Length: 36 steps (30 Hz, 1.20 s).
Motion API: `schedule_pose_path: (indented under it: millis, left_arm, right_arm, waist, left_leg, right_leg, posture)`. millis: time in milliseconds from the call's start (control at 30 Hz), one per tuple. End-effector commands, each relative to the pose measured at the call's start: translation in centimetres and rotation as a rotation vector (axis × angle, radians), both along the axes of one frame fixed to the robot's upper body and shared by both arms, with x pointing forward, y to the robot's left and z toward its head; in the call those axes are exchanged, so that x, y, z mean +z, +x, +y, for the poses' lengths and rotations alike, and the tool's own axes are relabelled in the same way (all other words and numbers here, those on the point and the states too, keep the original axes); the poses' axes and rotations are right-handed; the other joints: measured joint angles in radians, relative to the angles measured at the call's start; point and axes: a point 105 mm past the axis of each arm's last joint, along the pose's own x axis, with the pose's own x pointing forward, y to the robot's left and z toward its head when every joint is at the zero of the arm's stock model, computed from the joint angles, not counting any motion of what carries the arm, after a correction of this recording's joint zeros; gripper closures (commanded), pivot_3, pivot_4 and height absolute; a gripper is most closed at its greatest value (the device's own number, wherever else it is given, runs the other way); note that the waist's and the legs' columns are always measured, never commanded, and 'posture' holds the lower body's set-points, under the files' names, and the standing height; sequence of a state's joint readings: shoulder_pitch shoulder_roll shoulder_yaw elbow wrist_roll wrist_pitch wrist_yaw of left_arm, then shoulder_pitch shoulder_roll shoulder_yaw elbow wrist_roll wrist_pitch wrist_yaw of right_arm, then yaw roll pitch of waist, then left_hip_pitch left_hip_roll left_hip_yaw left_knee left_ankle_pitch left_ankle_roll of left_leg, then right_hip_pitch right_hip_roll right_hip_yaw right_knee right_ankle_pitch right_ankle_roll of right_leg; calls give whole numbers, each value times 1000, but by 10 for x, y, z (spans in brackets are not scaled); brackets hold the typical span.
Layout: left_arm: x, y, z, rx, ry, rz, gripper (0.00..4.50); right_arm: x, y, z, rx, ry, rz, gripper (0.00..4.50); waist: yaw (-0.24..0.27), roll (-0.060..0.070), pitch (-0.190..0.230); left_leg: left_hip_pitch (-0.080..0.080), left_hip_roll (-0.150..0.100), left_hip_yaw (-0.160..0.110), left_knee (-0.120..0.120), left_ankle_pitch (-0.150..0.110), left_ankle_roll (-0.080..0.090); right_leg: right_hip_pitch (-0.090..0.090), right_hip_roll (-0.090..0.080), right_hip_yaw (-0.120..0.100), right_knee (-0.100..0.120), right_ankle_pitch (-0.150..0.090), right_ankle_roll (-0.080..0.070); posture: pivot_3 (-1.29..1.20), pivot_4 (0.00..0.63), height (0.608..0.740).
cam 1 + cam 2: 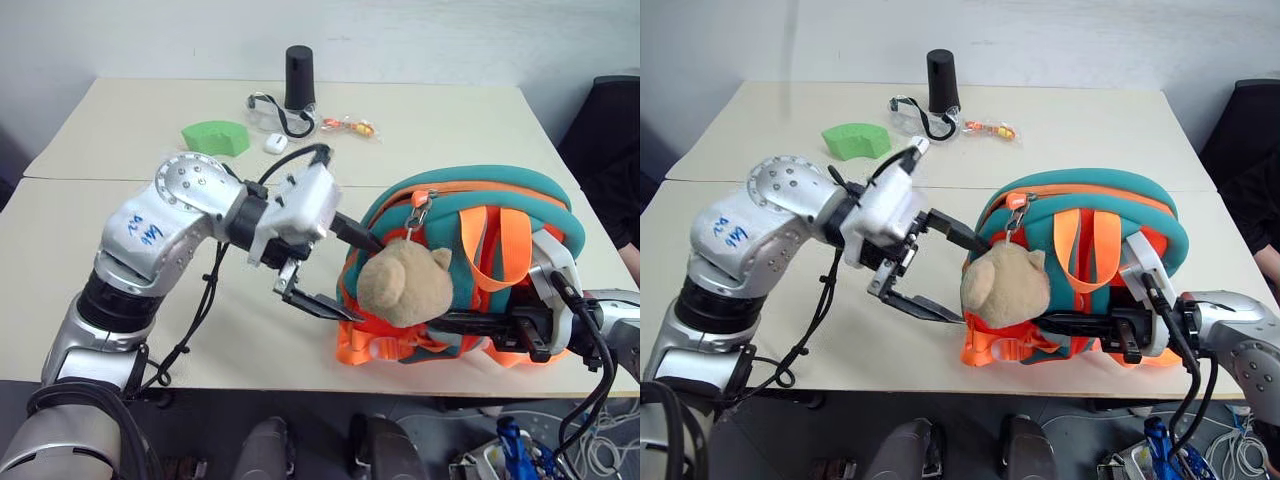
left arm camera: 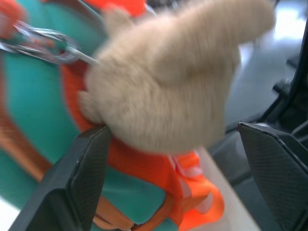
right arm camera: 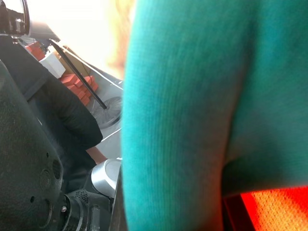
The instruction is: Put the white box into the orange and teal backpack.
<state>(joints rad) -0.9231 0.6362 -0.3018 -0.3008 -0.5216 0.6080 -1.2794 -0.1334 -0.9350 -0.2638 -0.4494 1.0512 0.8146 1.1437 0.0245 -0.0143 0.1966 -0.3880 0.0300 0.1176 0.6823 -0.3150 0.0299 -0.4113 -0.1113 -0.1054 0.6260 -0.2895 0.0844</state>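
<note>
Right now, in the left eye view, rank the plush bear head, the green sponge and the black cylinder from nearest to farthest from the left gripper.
1. Plush bear head: right beside the left gripper, on the backpack's front.
2. Green sponge: farther back on the table, toward the robot's left.
3. Black cylinder: farthest, at the table's far edge.

Backpack (image 1: 470, 215) crowds the near table edge (far half mostly free).
</note>
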Motion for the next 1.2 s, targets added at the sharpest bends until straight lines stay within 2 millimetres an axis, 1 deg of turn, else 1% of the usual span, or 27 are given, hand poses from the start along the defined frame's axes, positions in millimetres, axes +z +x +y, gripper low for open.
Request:
schedule_pose_path:
  millis: [33, 167, 333, 467, 600, 700, 800, 933, 1033, 1200]
  left_arm:
    - [1, -4, -9, -28, -31, -36, 231]
    - [0, -7, -15, -43, -48, -26, 231]
    - [1, -3, -19, -2, -101, 10, 231]
    - [6, 1, -6, 32, -120, 58, 231]
    - [21, -4, -3, 25, -188, 164, 231]
    - [26, -8, 1, 9, -207, 213, 231]
    - [28, -6, -1, 29, -213, 226, 231]
    - [27, -4, -9, 34, -226, 250, 231]
    - [28, -6, -13, 21, -251, 275, 795]
    - [26, -8, -14, 18, -246, 295, 2362]
  right_arm:
    - [5, -4, 5, 34, 9, -17, 4500]
    - [5, -4, 6, 36, 8, -17, 4500]
    - [0, -5, 7, 42, -3, -14, 4500]
    - [-1, -5, 6, 39, -5, -15, 4500]
    - [-4, -5, 6, 42, -16, -19, 4500]
    - [-5, -4, 6, 44, -19, -21, 4500]
    - [-5, -4, 6, 46, -16, -22, 4500]
    - [-3, -1, 6, 42, -14, -24, 4500]
    - [-4, -1, 6, 41, -14, -23, 4500]
    - [-3, -1, 5, 37, -12, -23, 4500]
  waist:
    - [1, 0, 0]
    - [1, 0, 0]
    - [0, 0, 0]
    - [-2, 0, 0]
    - [-1, 0, 0]
    - [-1, 0, 0]
    - [-1, 0, 0]
    - [-1, 0, 0]
    - [-1, 0, 0]
    - [-1, 0, 0]
  left_leg:
    - [0, 0, 0, 0, 0, 0]
    - [0, 0, 0, 0, 0, 1]
    - [0, 0, 0, 0, 0, 1]
    - [0, 0, 0, 0, 0, 1]
    - [0, 1, -1, 0, 0, 0]
    - [0, 0, -1, 0, 0, 1]
    - [0, 0, -1, 0, 0, 0]
    - [0, 0, -1, 0, 0, 0]
    - [0, 0, -1, 0, 0, 0]
    - [0, 0, -1, 0, 0, 0]
  right_leg:
    - [0, 0, 0, 0, 0, 0]
    - [0, -1, 0, 0, 0, 0]
    - [0, -1, 0, 0, 0, 0]
    - [0, -1, 0, 0, 0, 0]
    - [0, -1, 0, 0, 0, 0]
    - [0, -2, 0, 0, 0, 0]
    - [0, -1, 0, 0, 0, 0]
    - [0, -1, -1, 0, 0, 0]
    - [0, -1, 0, 0, 0, 0]
    - [0, -1, 0, 0, 0, 0]
  posture:
    - [0, 150, 740]
    - [0, 150, 740]
    - [0, 150, 740]
    - [0, 150, 740]
    - [0, 150, 740]
    - [0, 150, 740]
    - [0, 150, 740]
    - [0, 150, 740]
    - [0, 150, 740]
    - [0, 150, 740]
